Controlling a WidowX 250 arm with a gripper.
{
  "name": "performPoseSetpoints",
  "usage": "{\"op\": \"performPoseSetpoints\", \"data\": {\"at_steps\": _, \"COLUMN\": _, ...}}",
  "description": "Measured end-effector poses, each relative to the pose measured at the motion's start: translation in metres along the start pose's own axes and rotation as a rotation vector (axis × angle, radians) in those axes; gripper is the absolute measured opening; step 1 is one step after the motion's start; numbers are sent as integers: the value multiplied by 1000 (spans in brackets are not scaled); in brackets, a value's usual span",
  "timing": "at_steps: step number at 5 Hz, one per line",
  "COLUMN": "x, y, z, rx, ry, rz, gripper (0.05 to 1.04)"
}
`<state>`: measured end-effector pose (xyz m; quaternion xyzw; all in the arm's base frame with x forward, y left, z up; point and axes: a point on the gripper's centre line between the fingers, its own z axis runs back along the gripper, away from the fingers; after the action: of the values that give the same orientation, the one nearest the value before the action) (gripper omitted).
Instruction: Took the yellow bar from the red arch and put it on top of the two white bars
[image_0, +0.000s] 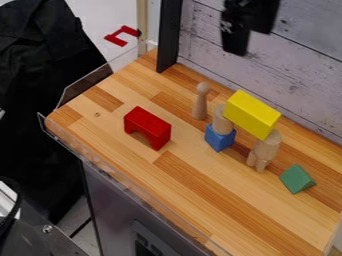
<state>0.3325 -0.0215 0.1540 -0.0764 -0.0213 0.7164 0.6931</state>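
The yellow rectangular block lies with its long axis slanting from upper left to lower right in the view, one end toward the dark upright post side and the other toward the green triangular prism. It spans two pale wooden supports: its upper-left end is at the short wooden cylinder on the blue block, its lower-right end at the pale wooden piece with leg-like prongs. The red arch-shaped block stands on the wooden counter, well apart to the left of it. The yellow block is below the black claw in the view, apart from it. The claw hangs from the top edge; how far open it is cannot be told, and nothing can be seen in its hold.
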Motion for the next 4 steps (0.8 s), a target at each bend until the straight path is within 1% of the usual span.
{"op": "performPoseSetpoints", "data": {"at_steps": 1, "x": 24, "y": 15, "z": -1, "rx": 7, "ry": 10, "rz": 18, "gripper": 999}}
{"op": "performPoseSetpoints", "data": {"at_steps": 2, "x": 43, "y": 35, "z": -5, "rx": 15, "ry": 32, "rz": 87, "gripper": 999}}
{"op": "performPoseSetpoints", "data": {"at_steps": 3, "x": 57, "y": 53, "z": -10, "rx": 74, "ry": 21, "rz": 47, "gripper": 999}}
{"op": "performPoseSetpoints", "data": {"at_steps": 4, "x": 57, "y": 54, "z": -6, "rx": 41, "ry": 160, "rz": -189, "gripper": 999}}
